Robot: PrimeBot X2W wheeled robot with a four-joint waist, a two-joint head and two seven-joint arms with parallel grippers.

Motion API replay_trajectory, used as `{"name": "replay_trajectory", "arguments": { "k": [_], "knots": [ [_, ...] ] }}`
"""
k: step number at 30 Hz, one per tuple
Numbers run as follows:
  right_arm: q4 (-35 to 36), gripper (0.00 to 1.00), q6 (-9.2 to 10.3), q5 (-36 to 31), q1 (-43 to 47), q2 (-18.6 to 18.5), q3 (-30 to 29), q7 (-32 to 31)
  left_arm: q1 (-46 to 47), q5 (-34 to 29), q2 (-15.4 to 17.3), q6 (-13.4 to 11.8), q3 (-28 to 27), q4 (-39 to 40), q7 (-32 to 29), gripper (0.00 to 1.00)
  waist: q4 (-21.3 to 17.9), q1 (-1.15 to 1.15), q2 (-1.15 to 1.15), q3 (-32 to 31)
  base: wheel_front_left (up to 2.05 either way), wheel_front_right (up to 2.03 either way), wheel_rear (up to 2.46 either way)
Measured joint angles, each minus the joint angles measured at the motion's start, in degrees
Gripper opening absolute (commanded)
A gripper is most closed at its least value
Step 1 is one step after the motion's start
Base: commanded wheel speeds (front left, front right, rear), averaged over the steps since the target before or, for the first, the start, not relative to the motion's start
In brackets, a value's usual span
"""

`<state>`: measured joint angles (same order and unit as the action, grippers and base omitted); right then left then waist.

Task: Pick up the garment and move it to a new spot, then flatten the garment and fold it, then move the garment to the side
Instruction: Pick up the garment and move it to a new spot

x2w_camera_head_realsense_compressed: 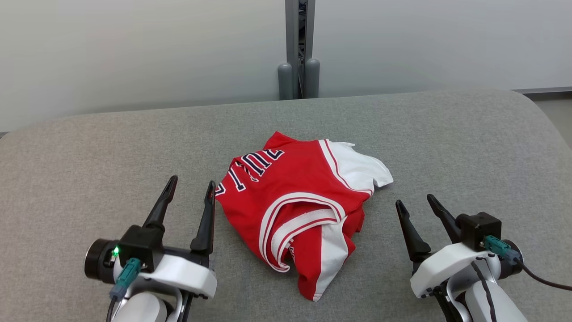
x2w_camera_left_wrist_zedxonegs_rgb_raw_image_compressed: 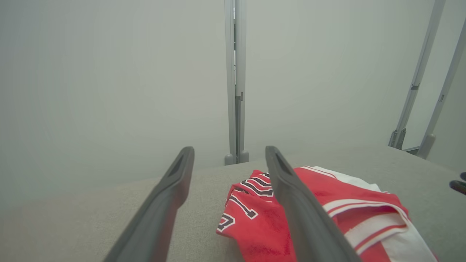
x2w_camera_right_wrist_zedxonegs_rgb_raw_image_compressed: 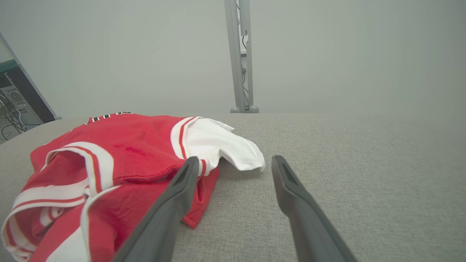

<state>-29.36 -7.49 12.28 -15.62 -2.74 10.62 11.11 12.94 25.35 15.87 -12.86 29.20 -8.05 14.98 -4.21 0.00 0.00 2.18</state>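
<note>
While I watched the head view, the garment (x2w_camera_head_realsense_compressed: pixel 295 201) lay crumpled near the middle of the grey fabric-covered desk (x2w_camera_head_realsense_compressed: pixel 469 143), held by nothing. It was a red jersey with white and red trim bands, dark lettering edged in white on its far left part, and a white flap sticking out at its far right corner. One white-striped end pointed toward the robot.

On the robot's left, the left gripper (x2w_camera_head_realsense_compressed: pixel 191 181) stood just beside the garment. Its fingers (x2w_camera_head_realsense_compressed: pixel 204 219) were spread apart with nothing between them. The inner fingertip seemed to come right up to the jersey's left edge, but it was higher up and did not touch the cloth. A small green light (x2w_camera_head_realsense_compressed: pixel 117 251) glowed on that wrist. From the left wrist view, the left gripper (x2w_camera_left_wrist_zedxonegs_rgb_raw_image_compressed: pixel 229 149) framed bare desk and the jersey's lettered edge, and the garment (x2w_camera_left_wrist_zedxonegs_rgb_raw_image_compressed: pixel 255 225) lay partly behind the inner finger.

On the other side, the right gripper (x2w_camera_head_realsense_compressed: pixel 414 199) sat apart from the jersey, with a strip of bare desk between them. Its fingers (x2w_camera_head_realsense_compressed: pixel 411 237) were likewise released and empty. From the right wrist view, the right gripper (x2w_camera_right_wrist_zedxonegs_rgb_raw_image_compressed: pixel 235 158) pointed past the white flap, with most of the garment (x2w_camera_right_wrist_zedxonegs_rgb_raw_image_compressed: pixel 120 156) to the left of the gap and the flap reaching into it.

Behind the desk rose a pale wall and a grey upright post (x2w_camera_head_realsense_compressed: pixel 299 49).
</note>
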Motion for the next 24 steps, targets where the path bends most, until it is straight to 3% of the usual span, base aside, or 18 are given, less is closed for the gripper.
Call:
{"name": "replay_trajectory", "arguments": {
  "k": [3, 10, 24],
  "knots": [
    [0.57, 1.00, 0.00, -0.30, 0.21, 0.00, -0.31, -0.19, -2.10, -1.22, -0.12, 0.80, -2.00, 0.35, 0.00, 1.00, 0.33, 0.00, 0.00, -0.21, 0.00, 0.00, 0.00],
    [1.35, 1.00, 0.00, -0.42, 0.57, -0.01, 0.00, -0.76, -2.96, -2.13, -0.03, 6.11, -1.02, -2.82, 0.00, 1.00, 0.32, 0.00, 0.00, -0.71, 0.00, 0.00, 0.00],
    [1.41, 1.00, 0.00, 0.90, 0.12, 0.00, 1.18, -0.51, 7.57, -2.92, 0.51, 14.75, 4.65, -9.75, -5.88, 1.00, -4.56, 0.00, 0.00, 1.21, 0.00, 0.00, 0.00]
  ]
}}
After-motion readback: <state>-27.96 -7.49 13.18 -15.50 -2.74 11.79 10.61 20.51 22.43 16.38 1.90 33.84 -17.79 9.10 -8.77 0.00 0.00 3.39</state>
